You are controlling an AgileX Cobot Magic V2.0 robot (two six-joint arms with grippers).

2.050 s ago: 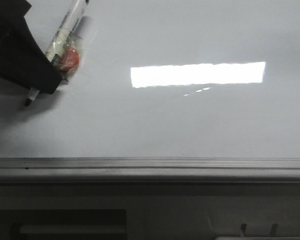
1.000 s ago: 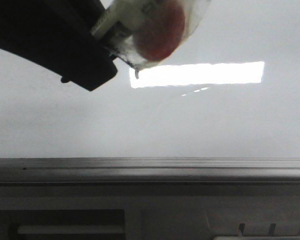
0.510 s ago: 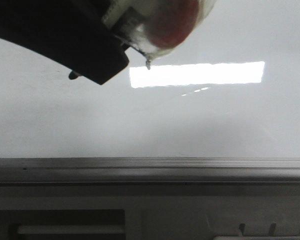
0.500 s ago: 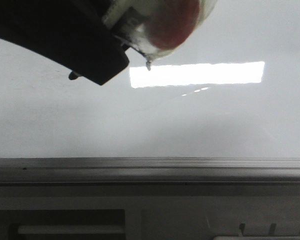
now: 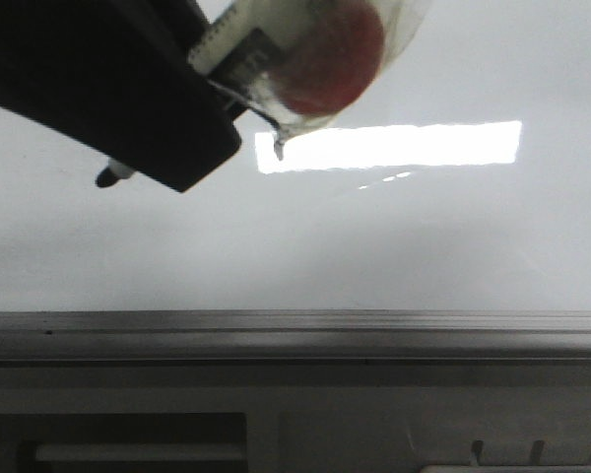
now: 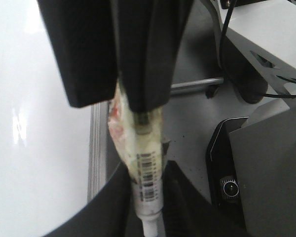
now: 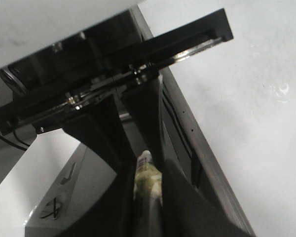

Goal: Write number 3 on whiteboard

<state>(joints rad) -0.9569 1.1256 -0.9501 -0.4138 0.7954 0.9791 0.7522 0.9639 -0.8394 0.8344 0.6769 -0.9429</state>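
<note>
A black finger [image 5: 128, 99] fills the 10 to 11 o'clock corner of your front view; you cannot tell from there which arm it belongs to. It hangs above the whiteboard [image 5: 374, 236], the glossy white-grey surface that spreads across the upper two thirds of that view. A marker [image 5: 231, 39] slants beneath the finger. Its dark tip [image 5: 108, 177] pokes out toward 9 o'clock, apparently clear of the board, though contact cannot be judged. Its upper length runs toward 12 o'clock, bundled in clear plastic wrap [image 5: 394, 30] with a red patch [image 5: 325, 59] showing through.

A bright rectangular reflection [image 5: 394, 146] lies on the board just right of centre, toward 1 o'clock. The grey metal edge strip [image 5: 295, 330] runs straight across toward 6 o'clock, with the darker rig front below it.

Your left wrist camera shows the left gripper [image 6: 149, 168] pressed in on the marker's barcoded barrel from both sides. A second pair of black fingers [image 6: 148, 59] closes over the same marker further along. The board and its strip lie off to one side.

Your right wrist camera shows the right gripper [image 7: 148, 173] likewise pinching a pale marker barrel. The other gripper's fingers [image 7: 143, 118] flank its white end, and the board's edge runs alongside.
</note>
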